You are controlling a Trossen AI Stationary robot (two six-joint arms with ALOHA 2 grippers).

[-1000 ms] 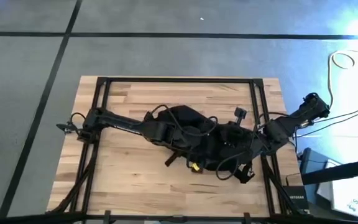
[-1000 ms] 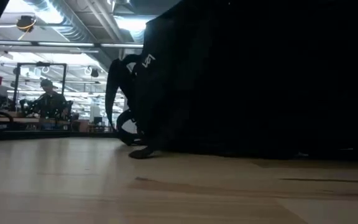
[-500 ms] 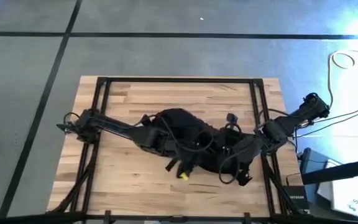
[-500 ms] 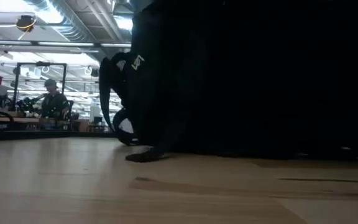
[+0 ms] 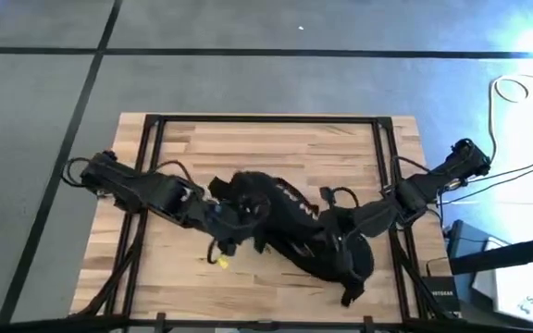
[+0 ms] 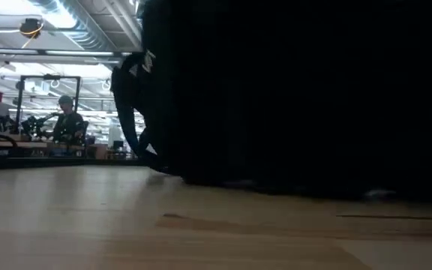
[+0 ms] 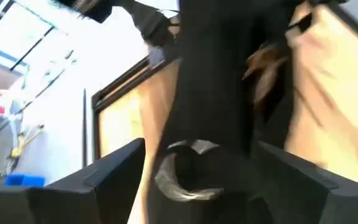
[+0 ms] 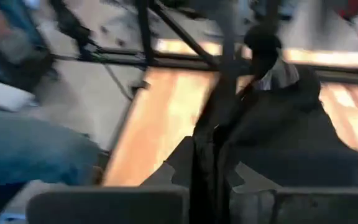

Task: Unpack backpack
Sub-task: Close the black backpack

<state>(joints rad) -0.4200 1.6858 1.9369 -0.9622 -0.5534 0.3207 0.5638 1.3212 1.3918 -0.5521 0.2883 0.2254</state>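
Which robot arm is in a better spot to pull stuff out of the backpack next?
Probably the left. Its gripper, with a small yellow thing on it, sits at the backpack's left end, while the right gripper is pinching the bag's fabric, likely steadying it.

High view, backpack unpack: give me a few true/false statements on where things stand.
1. The backpack lies on the wooden table. True.
2. Both arms reach in to the backpack, the left gripper at its left end. True.
3. The backpack hangs off the table's far edge. False: it lies mid-table, toward the near side.
4. A small yellow thing is on the left gripper, by the backpack's left end. True.
5. The right arm is parked away from the backpack. False: the right gripper is over it.
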